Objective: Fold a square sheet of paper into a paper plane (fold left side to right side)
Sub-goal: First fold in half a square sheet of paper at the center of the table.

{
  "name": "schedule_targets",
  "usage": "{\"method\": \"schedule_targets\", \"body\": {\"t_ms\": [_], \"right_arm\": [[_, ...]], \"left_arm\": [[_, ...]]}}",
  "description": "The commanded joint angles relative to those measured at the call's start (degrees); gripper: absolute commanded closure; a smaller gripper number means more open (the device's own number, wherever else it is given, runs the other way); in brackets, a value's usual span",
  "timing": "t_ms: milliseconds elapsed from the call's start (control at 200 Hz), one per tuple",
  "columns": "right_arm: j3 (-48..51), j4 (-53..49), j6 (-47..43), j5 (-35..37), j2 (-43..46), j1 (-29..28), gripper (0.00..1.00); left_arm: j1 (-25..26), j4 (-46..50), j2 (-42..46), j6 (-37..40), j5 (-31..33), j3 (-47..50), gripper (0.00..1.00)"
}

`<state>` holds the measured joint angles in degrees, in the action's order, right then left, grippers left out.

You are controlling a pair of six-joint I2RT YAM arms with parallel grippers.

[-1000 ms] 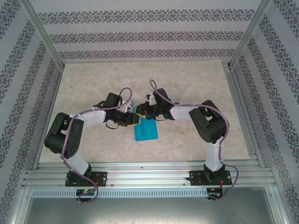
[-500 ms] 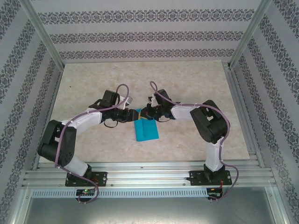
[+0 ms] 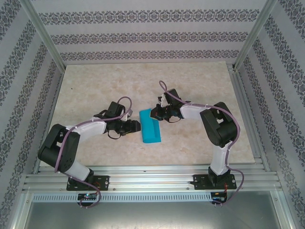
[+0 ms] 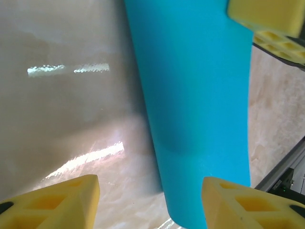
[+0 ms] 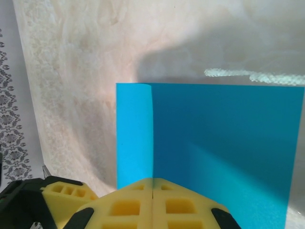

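Observation:
The square sheet of paper [image 3: 151, 130], bright cyan-blue, lies mid-table doubled into a narrow strip. My right gripper [image 3: 153, 113] is at its far end, its yellow fingers shut on a raised edge of the sheet [image 5: 224, 138]; the seam between the pads of this right gripper [image 5: 152, 186] meets the paper's edge line. My left gripper [image 3: 137, 126] stands just left of the strip, open. In the left wrist view the left gripper [image 4: 150, 202] has its pads wide apart, with the sheet [image 4: 195, 95] running away between them, untouched. The paper plane is out of view.
The beige marbled table [image 3: 190, 81] is walled by patterned panels on three sides, with an aluminium rail [image 3: 152, 181] along the near edge. A yellow fingertip [image 4: 267, 16] of the right gripper shows at the top right of the left wrist view.
The left gripper has opened and drawn back to the left off the paper. The right gripper has shut on the sheet's edge and shifted slightly right.

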<state>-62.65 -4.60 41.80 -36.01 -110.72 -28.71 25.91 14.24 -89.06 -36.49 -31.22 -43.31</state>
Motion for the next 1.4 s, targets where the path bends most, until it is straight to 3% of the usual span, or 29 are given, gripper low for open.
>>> {"method": "schedule_targets", "body": {"t_ms": [0,400,989,1184,1394], "right_arm": [[-0.95,-1.56,-2.34,0.82,1.75,0.43,1.00],[0.60,-3.07,-3.61,2.74,2.88,1.64,0.98],[1.81,-4.71,-4.76,4.70,2.70,2.54,0.93],[1.69,-5.78,-5.48,5.51,3.05,2.68,0.84],[2.62,-6.80,-6.29,6.34,5.69,3.54,0.67]], "left_arm": [[1.50,-3.97,-1.74,-3.44,2.76,-1.53,0.40],[5.21,-2.61,-6.28,-4.82,6.28,-5.37,0.39],[11.11,8.73,-12.03,-2.29,16.82,-13.63,0.40],[12.69,10.75,-14.08,-2.20,19.21,-15.47,0.40],[13.74,11.51,-15.51,-2.51,20.36,-16.56,0.39]]}}
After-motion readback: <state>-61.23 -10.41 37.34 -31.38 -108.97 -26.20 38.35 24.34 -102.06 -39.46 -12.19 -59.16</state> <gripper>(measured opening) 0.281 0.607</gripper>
